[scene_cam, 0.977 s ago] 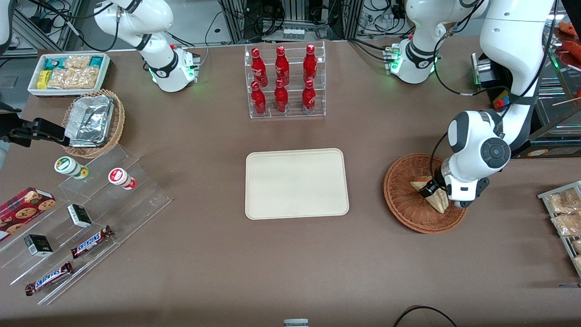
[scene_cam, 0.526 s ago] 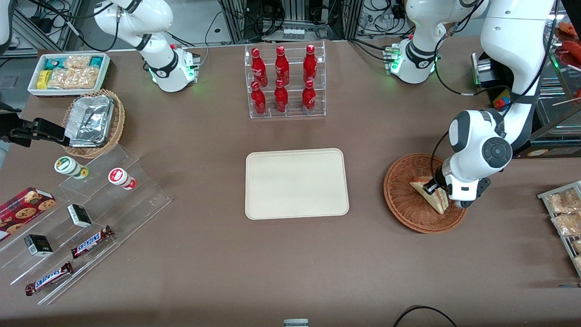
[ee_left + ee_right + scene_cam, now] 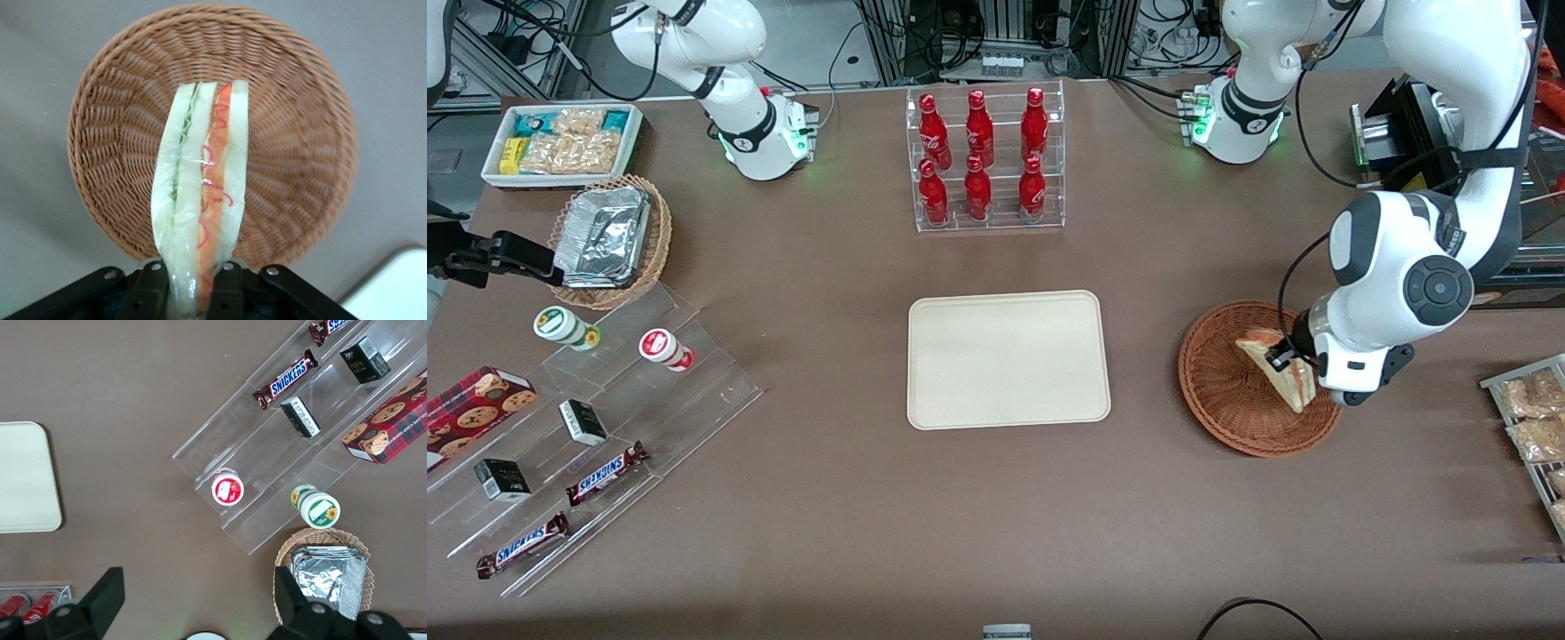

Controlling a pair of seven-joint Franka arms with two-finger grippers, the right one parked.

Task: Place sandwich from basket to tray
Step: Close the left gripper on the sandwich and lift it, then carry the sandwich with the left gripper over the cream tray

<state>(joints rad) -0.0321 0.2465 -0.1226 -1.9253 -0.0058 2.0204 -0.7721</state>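
Observation:
The sandwich (image 3: 1282, 369) is a pale wedge with red-orange and green layers, wrapped in clear film. My left gripper (image 3: 1288, 358) is shut on it and holds it just above the reddish-brown wicker basket (image 3: 1223, 391). In the left wrist view the sandwich (image 3: 200, 193) hangs between the black fingers (image 3: 225, 293) of the gripper (image 3: 190, 293), with the empty basket (image 3: 293, 133) below it. The cream tray (image 3: 1008, 359) lies flat at the table's middle, beside the basket toward the parked arm's end, and its corner shows in the left wrist view (image 3: 393, 287).
A clear rack of red bottles (image 3: 985, 160) stands farther from the camera than the tray. Snack packets on a rack (image 3: 1529, 422) lie at the working arm's end. A tan basket with foil trays (image 3: 609, 240), a white bin (image 3: 560, 142) and clear shelves of snacks (image 3: 578, 427) lie toward the parked arm's end.
My left gripper has risen with the sandwich in it, lifting it off the basket's floor. The arm's wrist has moved up and slightly toward the working arm's end.

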